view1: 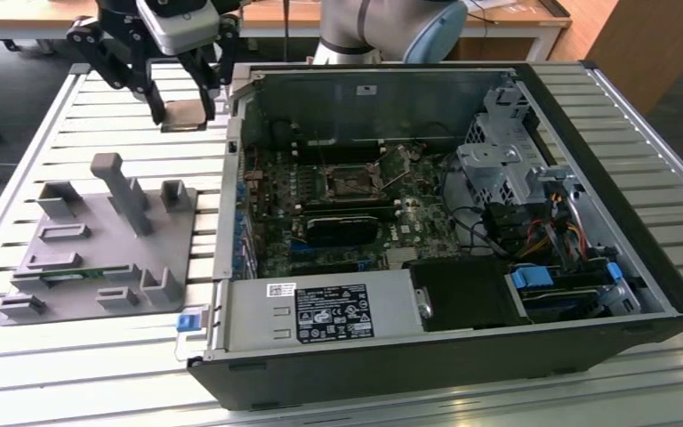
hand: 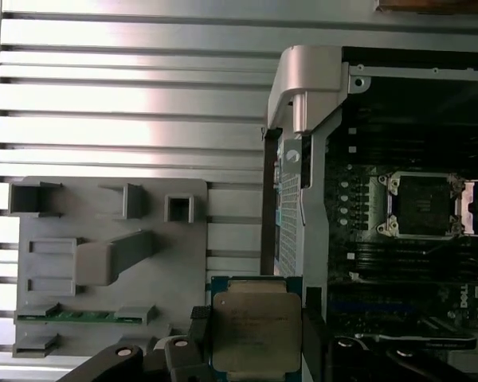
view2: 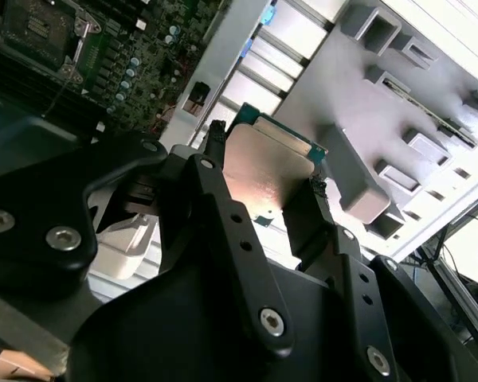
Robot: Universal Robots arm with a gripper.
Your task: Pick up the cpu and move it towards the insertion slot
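Gripping the cpu [hand: 255, 330], the tool [view1: 184, 114] hangs between grey holder [view1: 92, 240] and case wall [view1: 237, 169].

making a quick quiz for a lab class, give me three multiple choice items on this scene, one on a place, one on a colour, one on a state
1. Where is the cpu?
A. between the fingers of the gripper
B. seated in the insertion slot
C. lying on the slatted table

2. What colour is the parts holder beside the computer case?
A. blue
B. grey
C. red

3. What state is the insertion slot in?
A. filled by a chip
B. covered by a cooler
C. bare, its dark centre exposed

Answers:
1 A: both wrist views show the black fingers on opposite edges of the chip, held off the table.
2 B: the exterior view shows it grey all over.
3 C: the first wrist view shows the metal frame around an open dark centre.
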